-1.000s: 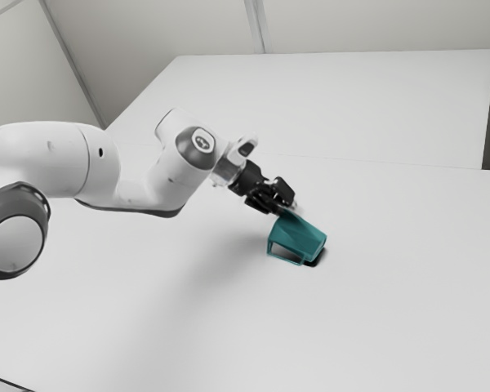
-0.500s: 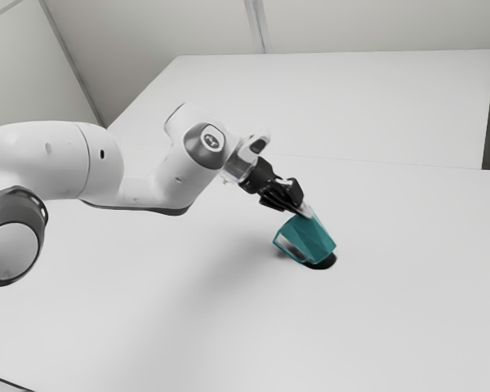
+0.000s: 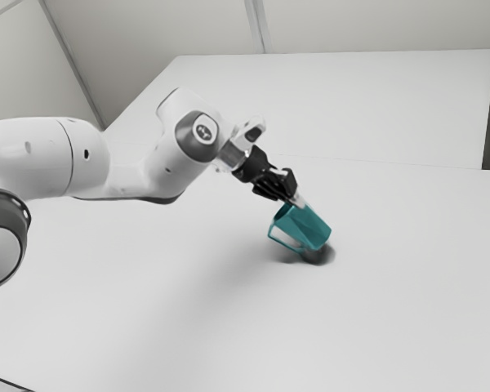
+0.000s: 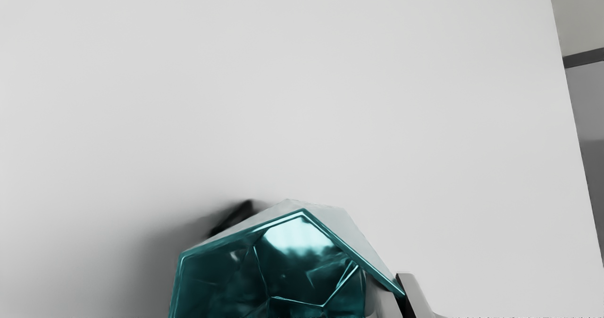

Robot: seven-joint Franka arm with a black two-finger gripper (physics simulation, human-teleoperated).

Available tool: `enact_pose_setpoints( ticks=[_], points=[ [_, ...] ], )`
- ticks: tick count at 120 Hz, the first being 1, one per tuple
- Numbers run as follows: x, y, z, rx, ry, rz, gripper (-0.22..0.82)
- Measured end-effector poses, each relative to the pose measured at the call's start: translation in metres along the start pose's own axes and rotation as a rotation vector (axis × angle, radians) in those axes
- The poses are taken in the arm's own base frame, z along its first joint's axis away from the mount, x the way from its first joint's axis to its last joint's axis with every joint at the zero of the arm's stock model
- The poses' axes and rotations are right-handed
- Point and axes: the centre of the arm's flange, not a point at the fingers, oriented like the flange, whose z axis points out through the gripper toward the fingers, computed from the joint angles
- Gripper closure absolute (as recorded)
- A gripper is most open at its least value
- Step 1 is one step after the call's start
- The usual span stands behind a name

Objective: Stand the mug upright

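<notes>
White table (image 3: 392,327) spans the scene, a white-and-grey arm (image 3: 159,167) entering from the exterior view's left, its black gripper (image 3: 299,201) narrowed onto the wall of the teal mug (image 3: 310,229), tilted just right of centre, handle (image 3: 284,244) toward the exterior view's left.

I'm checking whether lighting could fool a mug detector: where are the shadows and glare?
Exterior view: a dark shadow by the base of the tilted teal mug, a fainter, broader one across the table. Wrist view: bright pale glare inside the mug, soft shadow beside it.
</notes>
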Motion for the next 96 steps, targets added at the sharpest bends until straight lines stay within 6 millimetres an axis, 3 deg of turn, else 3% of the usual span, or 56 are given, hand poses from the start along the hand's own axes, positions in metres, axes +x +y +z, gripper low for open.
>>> enact_pose_setpoints(
  ticks=[40, 73, 96],
  points=[
    [-0.012, 0.014, -0.060, 0.186, -0.051, 0.116, 0.79],
    [-0.019, -0.022, -0.092, 0.415, -0.149, 0.131, 0.79],
    [-0.022, -0.027, -0.106, 0.569, -0.200, 0.166, 0.79]
  ],
)
